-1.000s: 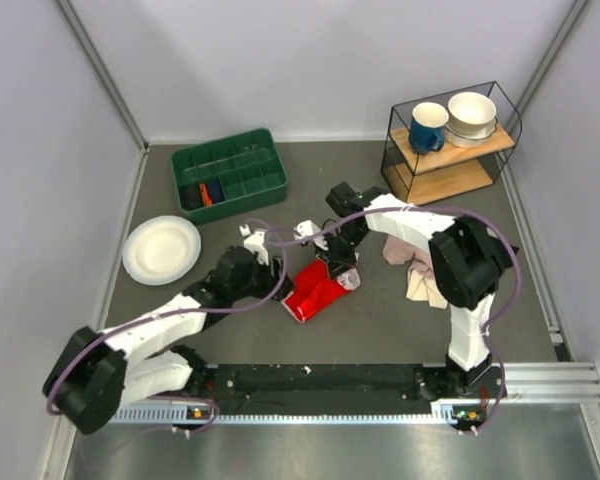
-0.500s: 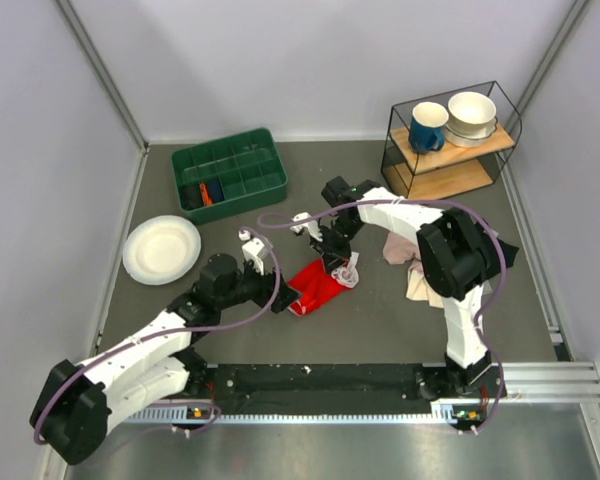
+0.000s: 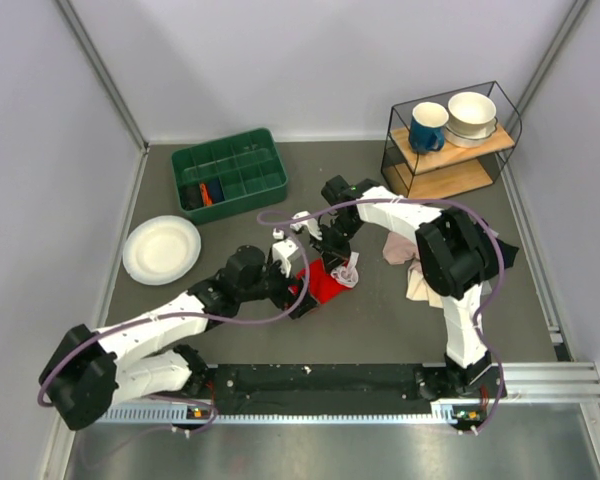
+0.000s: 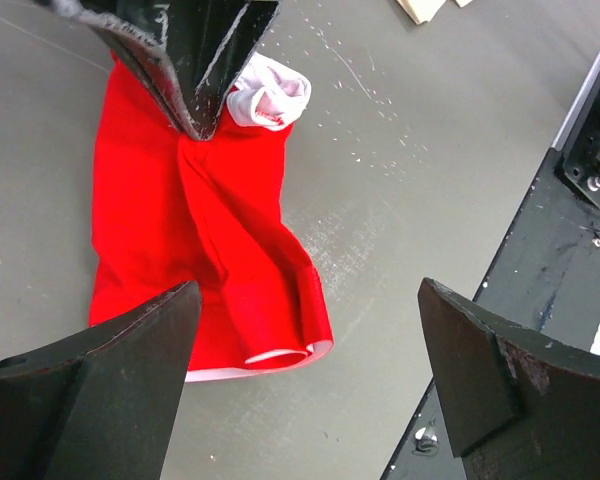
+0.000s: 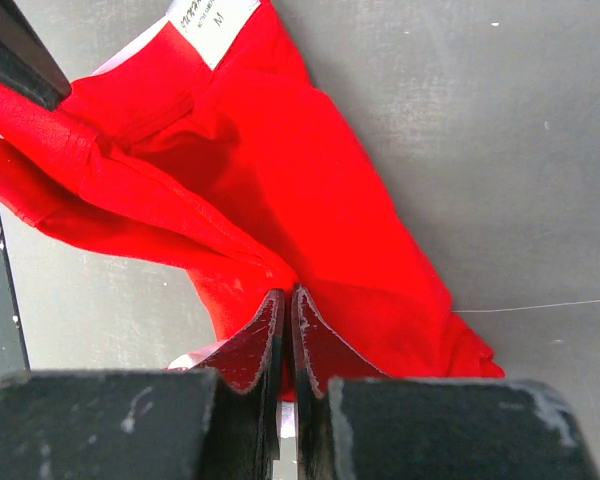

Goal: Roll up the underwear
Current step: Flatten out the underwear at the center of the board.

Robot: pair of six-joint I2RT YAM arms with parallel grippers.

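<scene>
The red underwear (image 3: 325, 286) lies bunched at the table's middle, its white waistband (image 3: 348, 272) curled at the far right end. My right gripper (image 3: 333, 263) is shut, pinching a fold of the red fabric (image 5: 310, 170) near that end; a white size label (image 5: 210, 15) shows beyond it. My left gripper (image 3: 300, 292) is open and empty, low over the near end of the underwear (image 4: 210, 230), its fingers (image 4: 100, 390) spread wider than the cloth's white-edged hem. The right gripper's fingers (image 4: 195, 60) show at the top of the left wrist view.
A pink-and-beige cloth (image 3: 412, 265) lies right of the right gripper. A green divided bin (image 3: 230, 172) is at the back left, a white plate (image 3: 161, 250) at the left, a wire shelf (image 3: 450, 140) with a blue mug and white bowls at the back right. A black rail (image 3: 320, 380) runs along the near edge.
My left arm has swung right and forward until its open jaws reach the underwear's near end. The underwear lies about as it did. The right gripper has stayed shut on it.
</scene>
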